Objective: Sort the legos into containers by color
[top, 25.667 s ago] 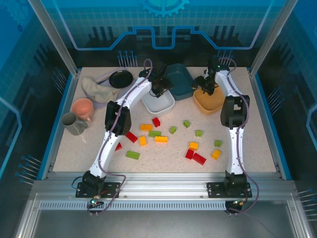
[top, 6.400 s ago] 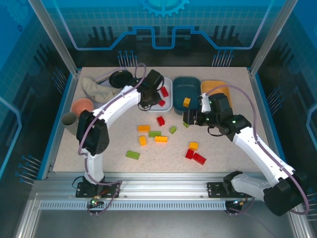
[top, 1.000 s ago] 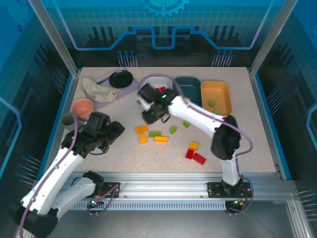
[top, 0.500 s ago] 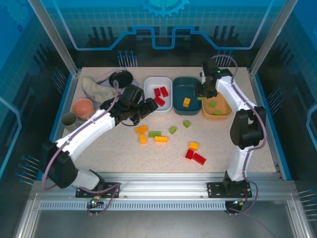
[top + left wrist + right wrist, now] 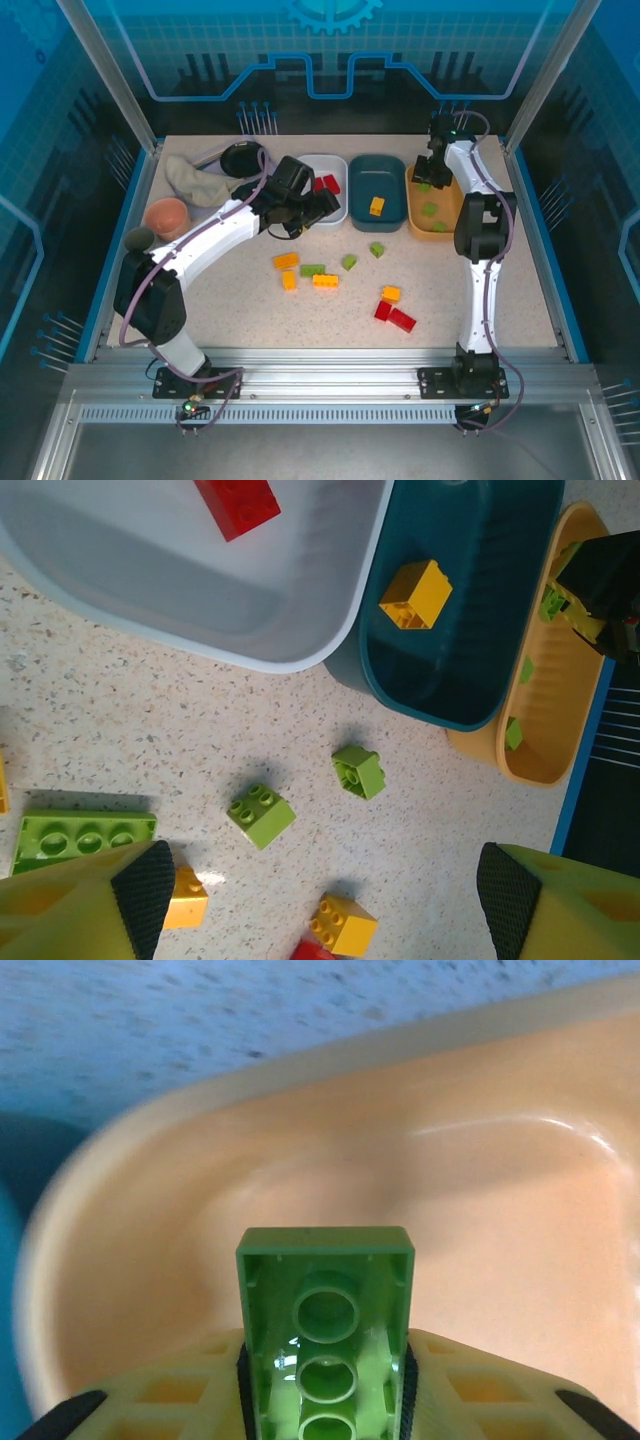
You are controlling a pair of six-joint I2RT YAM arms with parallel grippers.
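Speckled tabletop point(image 5: 200, 300) forms the work surface. Right gripper point(image 5: 325, 1380): fingers clamped on a green lego point(image 5: 325, 1310), with the orange tray point(image 5: 500, 1260) just beyond the fingertips. Left gripper point(image 5: 322, 885): fingers spread wide, holding nothing. Loose legos point(image 5: 262, 815) lie between them, with the white tray point(image 5: 300, 650) and teal tray point(image 5: 480, 680) beyond.

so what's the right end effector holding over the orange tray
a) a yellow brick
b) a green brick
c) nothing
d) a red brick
b, the right wrist view shows a green brick clamped between the fingers of the right end effector, with the orange tray just beyond it.
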